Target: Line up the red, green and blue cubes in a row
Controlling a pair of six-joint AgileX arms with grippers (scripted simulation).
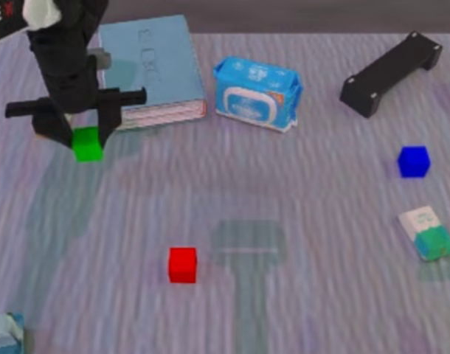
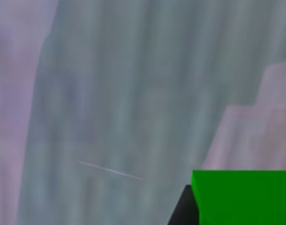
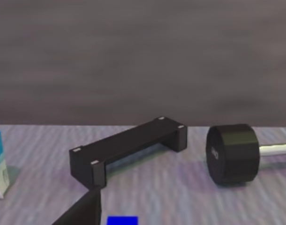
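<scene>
Green cube (image 1: 86,144) sat just in front of the blue book (image 1: 151,63), clamped between my left tool (image 1: 81,139) fingers. Grip looked off-centre; cube could've twisted or dropped mid-carry toward red cube (image 1: 182,264).

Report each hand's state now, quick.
Left hand: shut on the green cube, near the table's far left by the book.
Right hand: out of the top view; holding nothing.
</scene>
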